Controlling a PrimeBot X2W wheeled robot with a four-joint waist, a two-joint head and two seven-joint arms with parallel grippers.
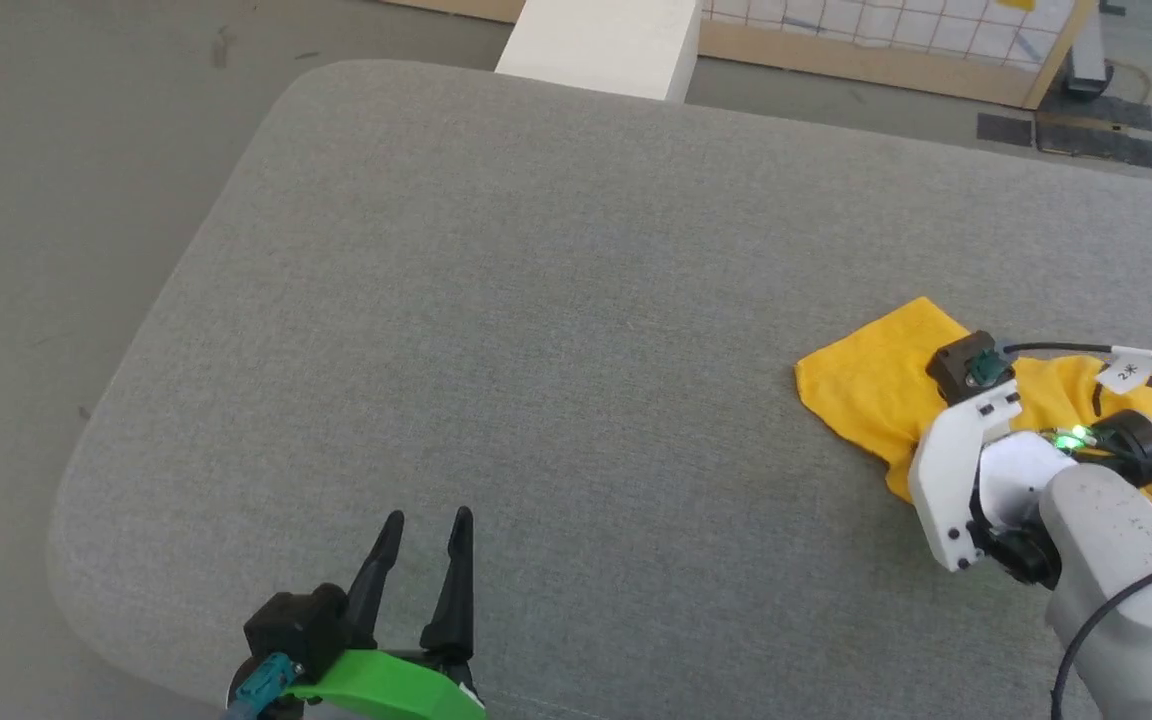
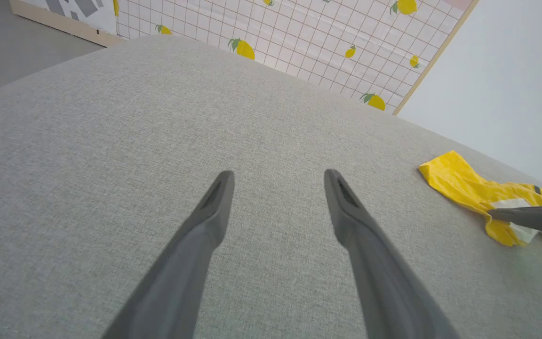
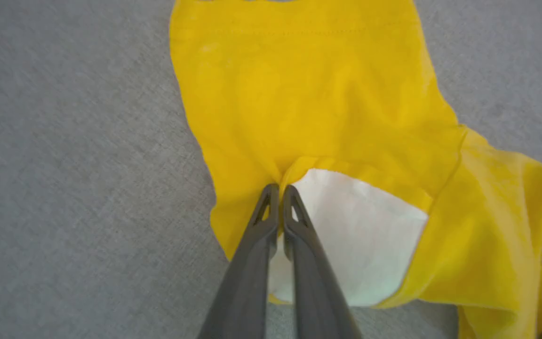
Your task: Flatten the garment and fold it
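Head view puts the yellow T-shirt [image 1: 871, 385] in a crumpled heap on the robot's right side of the padded table [image 1: 536, 300], a broad slab with rounded corners covered in grey woven fabric; the shirt is soft cotton, bright yellow, with a stitched hem across the flat flap that points away from the arm, a white patch [image 3: 355, 235] showing under a turned-over fold, and a dark stripe at the far right; the right gripper [image 3: 280, 187] is clenched on a pinch of that yellow cloth just where it meets the white patch, its two long dark fingers pressed together and the fabric puckered at their tips; the left gripper [image 1: 428, 516] hangs over bare table near the front edge, well apart from the shirt, jaws spread wide with nothing between them; a black cable with a white tag [image 1: 1126, 372] crosses above the shirt, and the pale right forearm covers part of it; beyond the table stand a white block [image 1: 601, 40] and a wood-framed grid panel printed with lemons [image 2: 299, 33], on a grey floor [image 1: 56, 150].
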